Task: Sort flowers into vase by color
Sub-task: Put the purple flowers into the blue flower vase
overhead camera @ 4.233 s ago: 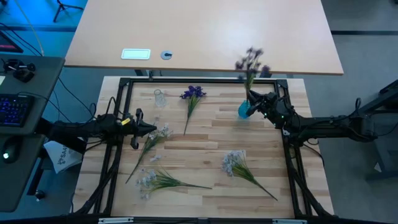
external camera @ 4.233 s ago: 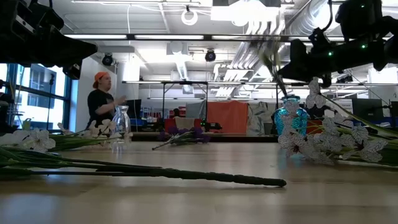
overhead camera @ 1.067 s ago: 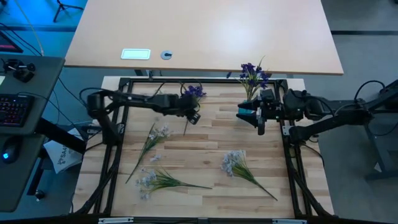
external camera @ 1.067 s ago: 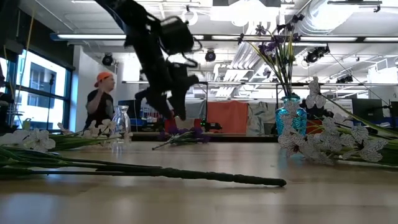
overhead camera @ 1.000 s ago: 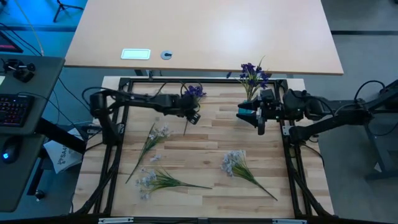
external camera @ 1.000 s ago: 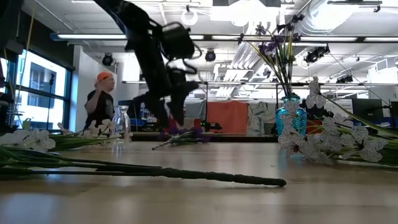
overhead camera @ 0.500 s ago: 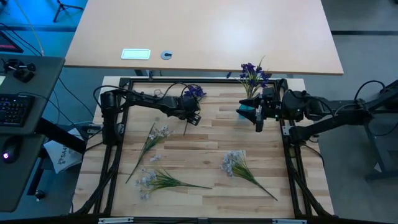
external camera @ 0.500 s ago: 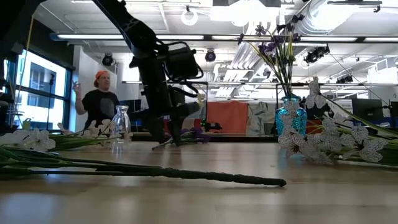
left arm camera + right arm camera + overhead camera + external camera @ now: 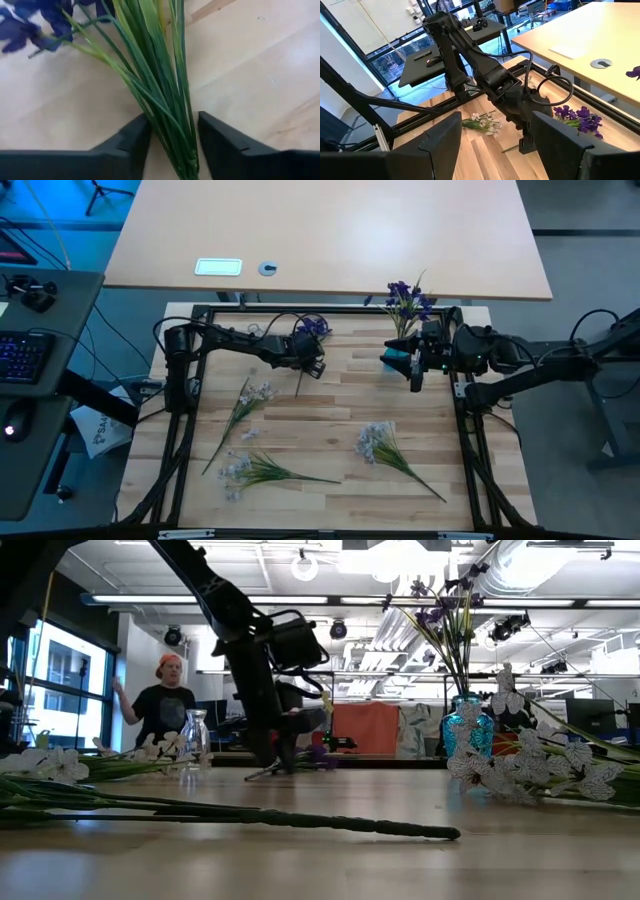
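Left gripper (image 9: 308, 366) is down on the table (image 9: 330, 410), fingers (image 9: 125, 145) parted on either side of the purple sprig's stem (image 9: 165, 105), not closed on it. Its bloom (image 9: 312, 327) lies at the far edge. Right gripper (image 9: 417, 372) hovers beside the blue vase (image 9: 393, 359), fingers wide apart, nothing held; 1 purple sprig (image 9: 405, 298) stands in the vase. 3 pale sprigs (image 9: 385, 445) lie nearer, two of them close together.

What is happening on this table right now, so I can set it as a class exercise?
The left gripper is down on the wooden table, its open fingers straddling the green stem of a purple flower lying there. The right gripper waits, open, beside a blue vase already holding purple blooms. Three pale sprigs lie unsorted.
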`<state>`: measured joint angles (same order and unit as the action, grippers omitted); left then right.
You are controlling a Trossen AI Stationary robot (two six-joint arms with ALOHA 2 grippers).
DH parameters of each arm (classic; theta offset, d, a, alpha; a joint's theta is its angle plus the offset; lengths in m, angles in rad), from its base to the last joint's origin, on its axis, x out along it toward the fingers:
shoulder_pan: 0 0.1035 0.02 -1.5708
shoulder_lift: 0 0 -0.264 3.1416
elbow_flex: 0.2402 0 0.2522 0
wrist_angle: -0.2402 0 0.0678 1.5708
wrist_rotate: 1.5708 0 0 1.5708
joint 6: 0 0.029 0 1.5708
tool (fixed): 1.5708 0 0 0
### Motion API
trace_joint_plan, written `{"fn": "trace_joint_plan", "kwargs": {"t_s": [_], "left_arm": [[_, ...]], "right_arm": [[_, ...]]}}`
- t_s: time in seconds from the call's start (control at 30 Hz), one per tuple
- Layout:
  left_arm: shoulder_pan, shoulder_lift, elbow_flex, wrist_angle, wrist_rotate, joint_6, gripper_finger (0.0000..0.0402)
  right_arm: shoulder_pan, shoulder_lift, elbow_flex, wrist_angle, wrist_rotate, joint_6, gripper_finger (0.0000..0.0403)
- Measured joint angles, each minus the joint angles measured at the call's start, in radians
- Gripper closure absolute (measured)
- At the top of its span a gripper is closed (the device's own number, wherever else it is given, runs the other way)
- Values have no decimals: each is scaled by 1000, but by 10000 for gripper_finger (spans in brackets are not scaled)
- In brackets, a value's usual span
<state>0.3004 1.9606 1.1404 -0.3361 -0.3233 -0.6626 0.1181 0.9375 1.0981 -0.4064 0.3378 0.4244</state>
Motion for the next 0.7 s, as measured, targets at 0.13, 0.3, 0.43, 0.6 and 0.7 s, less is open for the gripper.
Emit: {"fn": "trace_joint_plan", "kwargs": {"t_s": [0.13,0.3,0.43,0.6,0.7], "left_arm": [[-14,-25,-3,19,2,65,383],[-83,-179,-2,120,-48,161,393],[-182,-317,-42,308,-67,330,396],[-300,-430,-201,574,-119,303,398],[-358,-478,-269,638,-159,256,399]], "right_arm": [[0,0,-1,22,-8,-28,171],[1,-8,-1,106,-75,-94,171],[15,-24,-1,179,-95,-161,171],[45,-59,-1,205,-89,-196,171],[59,-78,-1,195,-58,-197,171]]}}
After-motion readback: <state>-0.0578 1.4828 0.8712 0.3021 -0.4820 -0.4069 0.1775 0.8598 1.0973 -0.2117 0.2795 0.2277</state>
